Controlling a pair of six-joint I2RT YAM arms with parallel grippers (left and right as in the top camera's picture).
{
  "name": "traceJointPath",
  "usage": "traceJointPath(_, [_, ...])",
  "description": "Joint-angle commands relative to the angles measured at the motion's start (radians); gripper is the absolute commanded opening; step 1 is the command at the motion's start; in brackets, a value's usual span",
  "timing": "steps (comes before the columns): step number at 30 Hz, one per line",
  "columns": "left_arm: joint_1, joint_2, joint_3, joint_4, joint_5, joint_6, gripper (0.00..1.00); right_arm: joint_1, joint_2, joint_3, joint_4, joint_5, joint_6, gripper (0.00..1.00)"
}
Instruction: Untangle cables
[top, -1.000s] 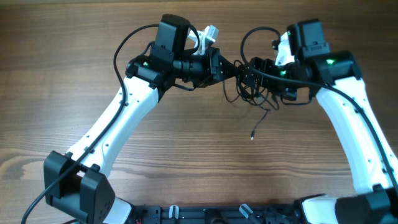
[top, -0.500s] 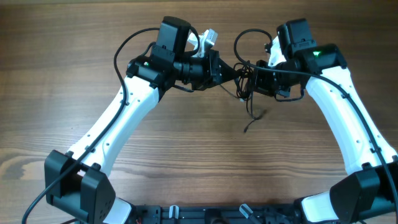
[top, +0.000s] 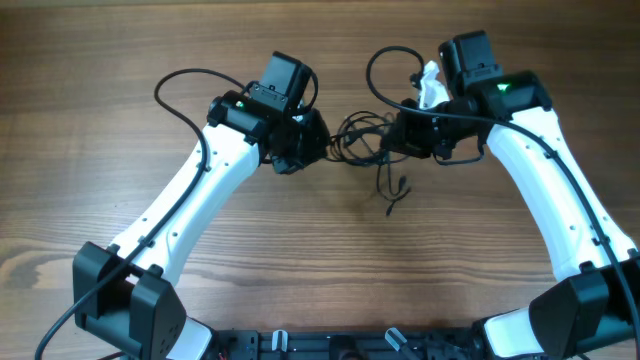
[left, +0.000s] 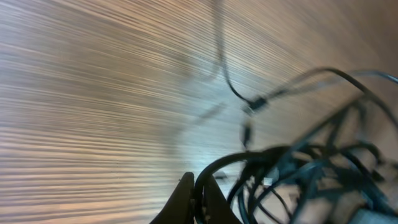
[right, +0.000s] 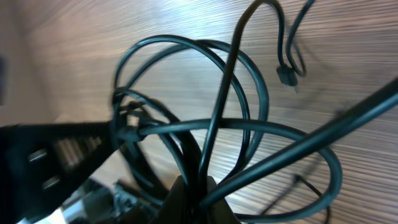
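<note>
Cables (top: 362, 140) up front: thin black tangle strung between the two tools, over the far middle of the bench (top: 100, 70). The bunch hangs clear of the wood.

Biggest thing going: plain wood-grain bench, filling every view.

Next, two white-and-black arms. Left arm (top: 190, 200) in from the near-left corner, right arm (top: 560, 190) in from the near right, wrists pretty much facing each other across the knot. Thicker black arm leads (top: 170, 85) looping off each one, separate from the tangle.

Left tool (top: 322, 148): pinched together on the left edge of the bunch. Same deal in the left wrist view, dark fingertips (left: 183, 202) closed at the bottom edge, a loop arcing out right beside them into a blurry mass of strands.

Right tool (top: 390, 138): also squeezed tight, clamped on the right side of the tangle. Right wrist view shows several strands converging straight into its closed tips, with big overlapping loops fanning out above.

Smallest bit: one loose strand drooping toward the near side of the bench, ending in a little plug (top: 390, 210) hanging above the wood, well clear of both tools.
</note>
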Motion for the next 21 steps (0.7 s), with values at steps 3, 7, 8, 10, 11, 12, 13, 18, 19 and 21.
traceJointPath(3, [0.026, 0.002, -0.003, -0.047, -0.291, -0.049, 0.04, -0.026, -0.037, 0.038, 0.075, -0.143, -0.045, 0.04])
traceJointPath(7, [0.024, 0.002, -0.003, -0.044, -0.271, -0.085, 0.04, -0.026, -0.050, 0.038, 0.149, -0.317, -0.064, 0.04])
traceJointPath(8, [0.024, 0.002, -0.003, -0.044, -0.261, -0.085, 0.04, -0.026, -0.050, 0.038, 0.159, -0.349, -0.061, 0.04])
traceJointPath(10, [0.021, 0.002, -0.003, -0.043, -0.244, -0.085, 0.04, -0.026, -0.050, 0.038, 0.174, -0.409, -0.062, 0.04])
traceJointPath(11, [0.019, 0.002, -0.003, -0.040, -0.230, -0.084, 0.04, -0.026, -0.050, 0.038, 0.179, -0.431, -0.062, 0.04])
traceJointPath(12, [0.019, 0.002, -0.003, -0.038, -0.213, -0.084, 0.04, -0.026, -0.050, 0.038, 0.182, -0.449, -0.062, 0.04])
traceJointPath(13, [0.019, 0.002, -0.003, -0.032, -0.186, -0.084, 0.04, -0.026, -0.050, 0.038, 0.181, -0.463, -0.063, 0.04])
traceJointPath(18, [0.020, 0.002, -0.003, 0.052, 0.050, -0.071, 0.04, -0.025, -0.050, 0.037, 0.164, -0.468, -0.074, 0.04])
traceJointPath(19, [0.020, 0.002, -0.003, 0.082, 0.116, -0.050, 0.04, -0.025, -0.050, 0.036, 0.161, -0.468, -0.080, 0.04])
traceJointPath(21, [0.023, 0.000, -0.003, 0.134, 0.221, -0.018, 0.04, -0.025, -0.050, 0.036, 0.149, -0.464, -0.098, 0.04])
